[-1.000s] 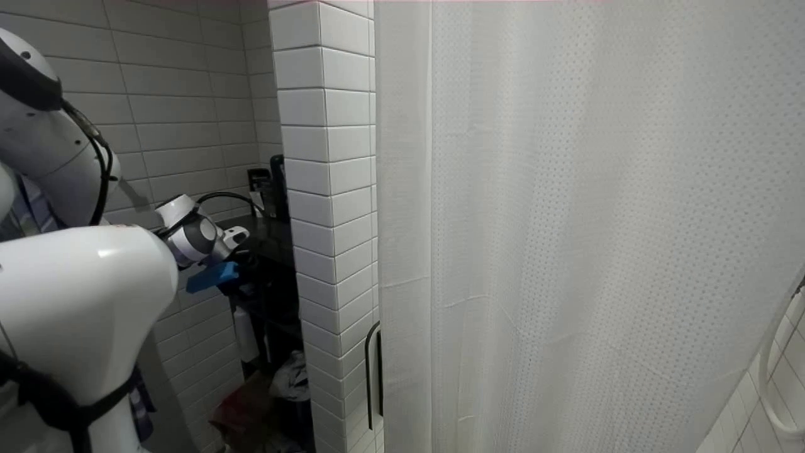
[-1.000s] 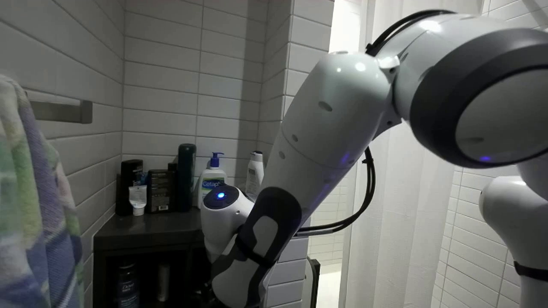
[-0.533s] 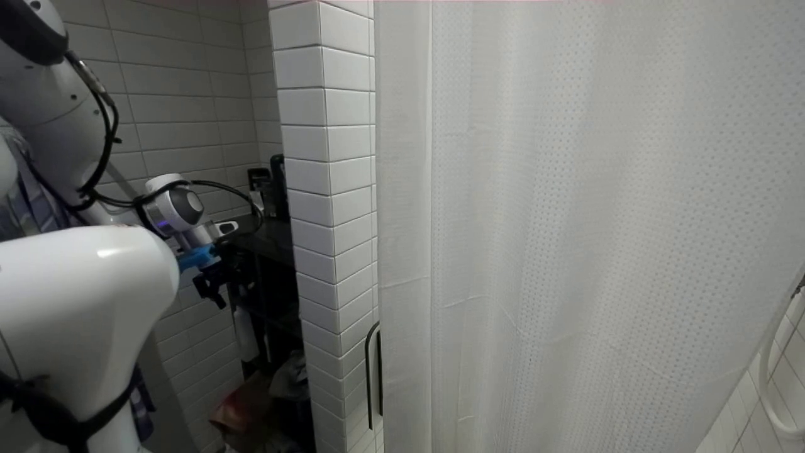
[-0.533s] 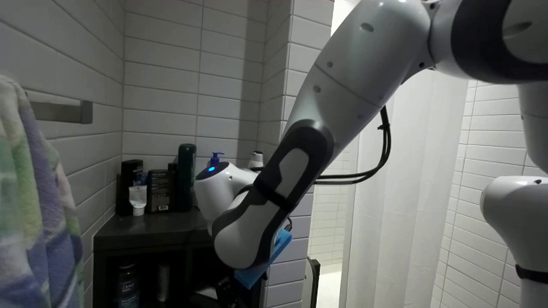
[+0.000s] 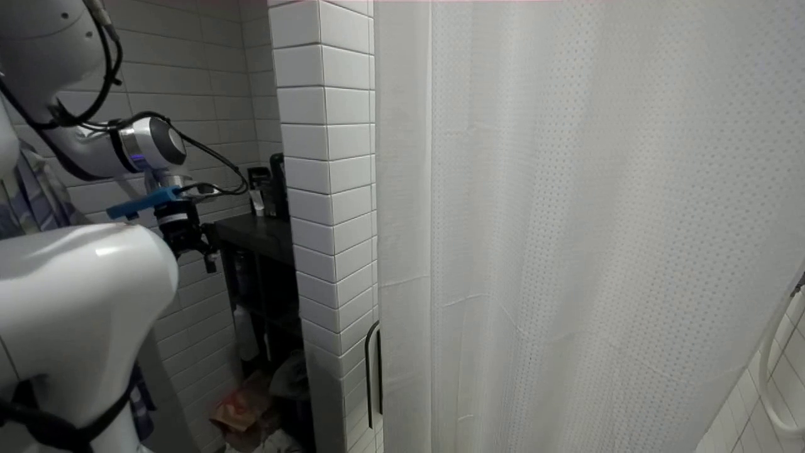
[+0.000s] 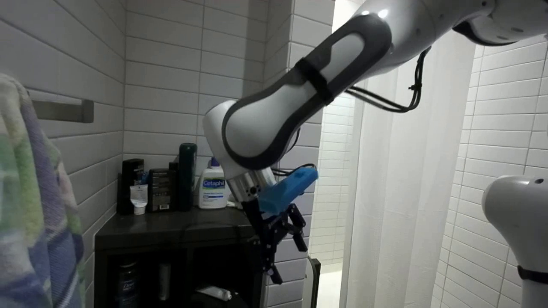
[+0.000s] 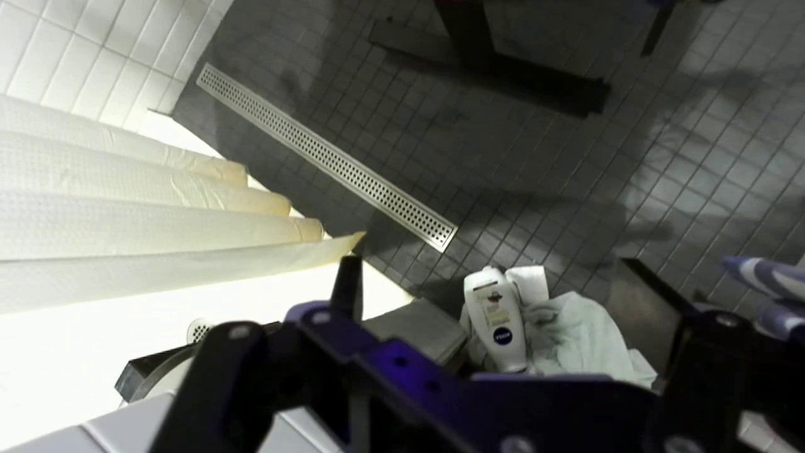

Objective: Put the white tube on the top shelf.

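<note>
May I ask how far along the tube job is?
Possibly done: a white tube stands on the top shelf, though I can't tell if it's the one meant. In hand: nothing; the gripper is open. Left: if the pale tube lying below is meant, grasping and placing it.

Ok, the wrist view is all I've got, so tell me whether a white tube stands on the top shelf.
Observer: It does. In an exterior view a white tube stands cap down on the top shelf, in front of a black bottle.
Operator: Now look beneath that board and report any other one.
Observer: In the same view, what looks like a second white tube lies on its side, lower in the rack.
</note>
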